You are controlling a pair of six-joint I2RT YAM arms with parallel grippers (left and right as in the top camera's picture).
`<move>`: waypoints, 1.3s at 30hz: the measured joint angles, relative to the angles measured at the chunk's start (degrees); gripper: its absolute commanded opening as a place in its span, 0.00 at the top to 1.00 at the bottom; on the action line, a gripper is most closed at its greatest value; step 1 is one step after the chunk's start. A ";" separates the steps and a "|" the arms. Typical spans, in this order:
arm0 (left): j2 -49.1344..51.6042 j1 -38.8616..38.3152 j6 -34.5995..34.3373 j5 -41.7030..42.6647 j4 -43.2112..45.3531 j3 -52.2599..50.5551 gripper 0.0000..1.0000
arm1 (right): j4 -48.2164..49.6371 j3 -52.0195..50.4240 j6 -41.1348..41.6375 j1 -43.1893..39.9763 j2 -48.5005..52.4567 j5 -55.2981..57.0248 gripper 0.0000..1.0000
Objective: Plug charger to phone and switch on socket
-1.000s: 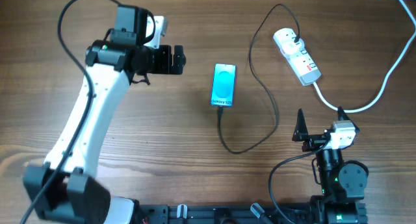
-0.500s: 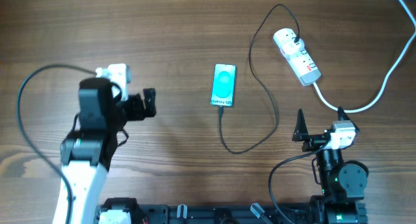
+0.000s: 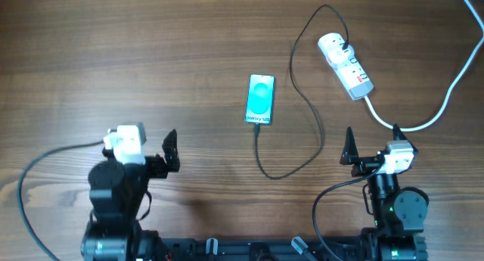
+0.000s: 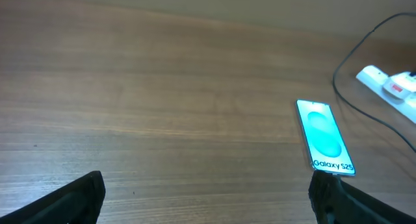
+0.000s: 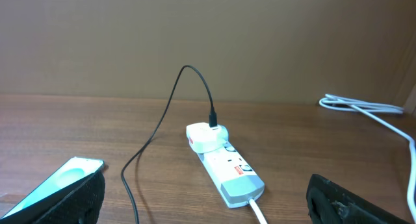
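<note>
Tabletop [image 3: 227, 34], phone [image 3: 260, 99] well beyond left hand [image 3: 171, 150]

The desk [image 3: 151, 49] is matt brown wood grain, the socket [image 3: 345, 64] glossy white plastic, the phone [image 3: 259, 99] glassy.

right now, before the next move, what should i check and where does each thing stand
1. Charger plugged in at the socket: ok.
2. Charger tip seated in the phone: cannot tell; the cable reaches its text end, but the joint is too small to see.
3. Socket switched on: cannot tell.
4. Left gripper open and empty: ok.
5. Right gripper open and empty: ok.
</note>
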 measured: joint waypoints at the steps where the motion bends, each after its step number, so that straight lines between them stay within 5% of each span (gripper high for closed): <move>1: -2.75 0.00 0.00 0.02 0.00 -1.36 0.00 | 0.00 0.00 0.00 -0.02 0.00 0.00 0.00; 11: -18.62 0.00 -0.02 -0.15 1.27 -9.03 0.00 | -0.02 0.00 0.00 0.00 -0.07 0.00 0.00; 26: -20.98 0.00 -0.02 -1.31 26.14 -20.09 0.00 | -0.02 0.00 0.00 -0.02 -0.07 0.00 0.00; 33: -21.00 0.46 -0.94 -4.72 28.04 -20.55 0.00 | 0.00 0.00 -0.02 0.00 -0.07 0.00 0.00; 39: -21.00 1.66 -2.16 -5.90 21.24 -20.76 0.00 | -0.02 0.00 0.00 0.00 -0.07 0.00 0.00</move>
